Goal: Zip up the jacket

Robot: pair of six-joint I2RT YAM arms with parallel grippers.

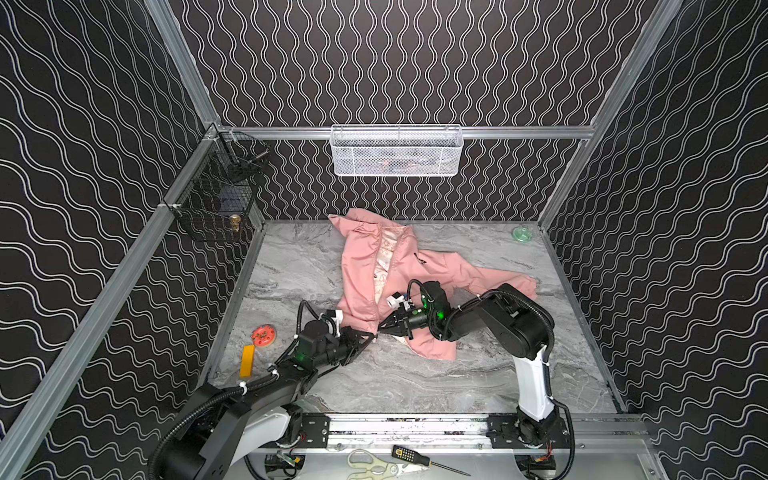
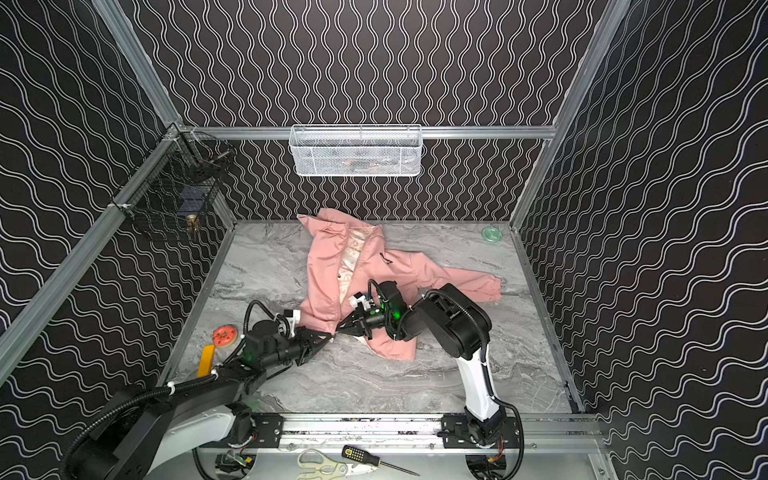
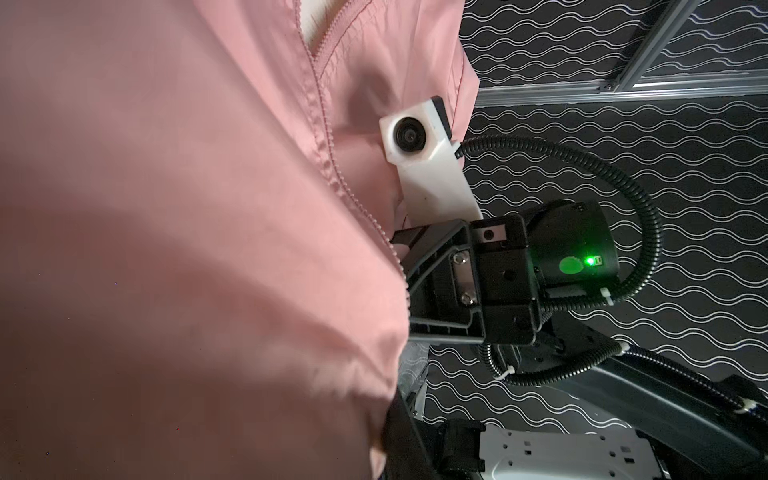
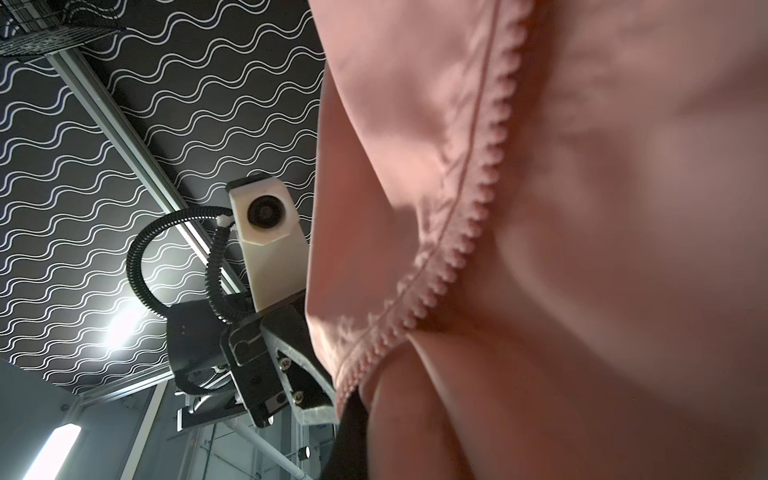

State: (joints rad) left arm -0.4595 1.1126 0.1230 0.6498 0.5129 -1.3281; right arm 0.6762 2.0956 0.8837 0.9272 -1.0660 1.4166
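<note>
The salmon-pink jacket [image 1: 361,266] [image 2: 328,266] lies crumpled on the marble table, open down the front, with pale lining showing along the zipper. Both grippers meet at its near hem, at the foot of the zipper. My left gripper [image 1: 371,336] [image 2: 330,338] comes from the left and is shut on the hem. My right gripper [image 1: 381,330] [image 2: 340,330] comes from the right and is shut on the hem edge beside it. Pink fabric [image 3: 208,208] [image 4: 582,208] fills both wrist views and hides the fingertips. Open zipper teeth [image 3: 332,166] [image 4: 478,216] run across it.
A red round toy [image 1: 263,335] and a yellow block [image 1: 247,360] lie at the table's left edge, a green lid [image 1: 522,234] at the far right corner. A white basket [image 1: 397,150] and a black wire basket [image 1: 216,199] hang on the walls. Scissors [image 1: 374,463] and a screwdriver [image 1: 419,457] lie on the front ledge.
</note>
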